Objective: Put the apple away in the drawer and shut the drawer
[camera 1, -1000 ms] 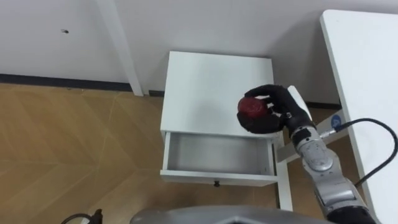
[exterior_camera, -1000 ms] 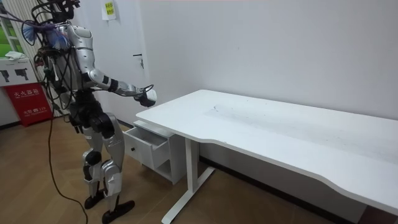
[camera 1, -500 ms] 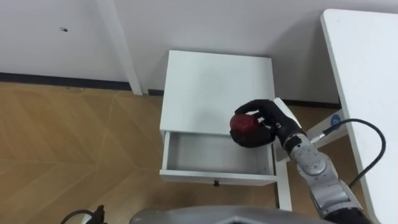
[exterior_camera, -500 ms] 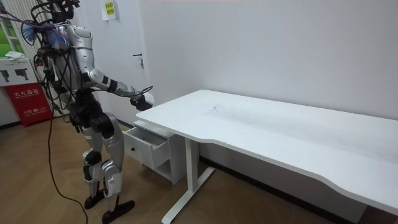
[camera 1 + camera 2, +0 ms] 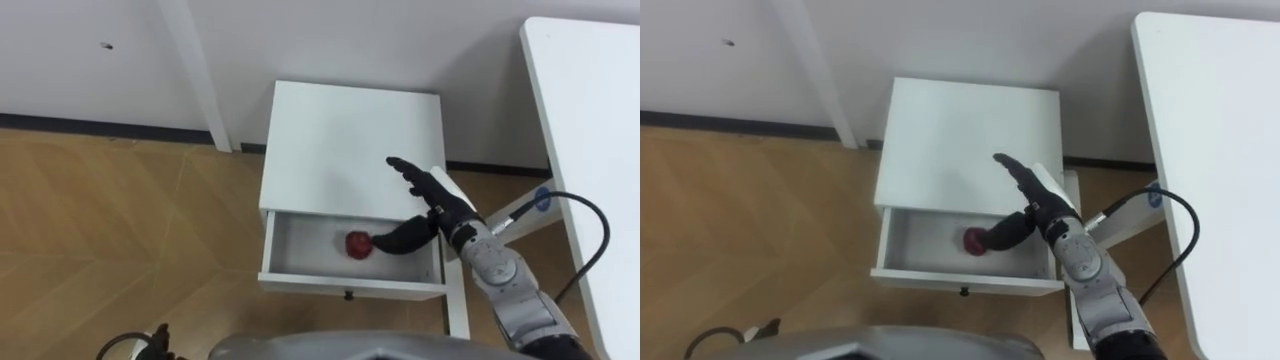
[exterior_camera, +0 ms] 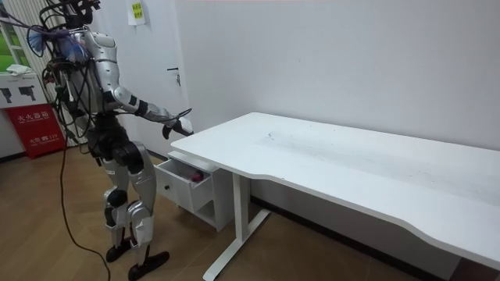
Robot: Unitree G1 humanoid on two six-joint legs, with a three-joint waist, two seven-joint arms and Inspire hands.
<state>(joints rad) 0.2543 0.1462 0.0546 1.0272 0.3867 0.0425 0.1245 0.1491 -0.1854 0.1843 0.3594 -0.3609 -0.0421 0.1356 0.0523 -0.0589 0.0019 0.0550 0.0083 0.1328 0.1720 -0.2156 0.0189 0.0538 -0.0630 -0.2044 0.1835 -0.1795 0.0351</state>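
- The small, round, dark red apple (image 5: 356,244) lies on the floor of the open white drawer (image 5: 300,250), about midway along its width and nearer the right end than the left.
- The right robot hand (image 5: 440,210), black with a silver metal wrist, hovers over the drawer's right end, to the right of the apple.
- This robot hand is open and holds nothing. Its fingers stretch straight out over the cabinet top, and the thumb reaches down and left into the drawer.
- The thumb tip is just beside the apple; I cannot tell whether the two touch.
- The drawer is a shallow rectangular box with smooth, painted white walls, and it stands pulled out towards the robot. A tiny dark knob (image 5: 348,295) sits at the middle of its front panel.
- It belongs to a low, square white cabinet (image 5: 340,140) with a flat, matt, bare top, set against the pale wall.
- To the cabinet's right runs the long white counter (image 5: 590,150), smooth and flat with a rounded corner.
- The floor (image 5: 120,230) is warm brown wood laid in angled planks.
- In the room view the robot stands upright in front of the cabinet, at the counter's end, with its right arm held out over the drawer, where the apple (image 6: 198,178) shows as a red spot.
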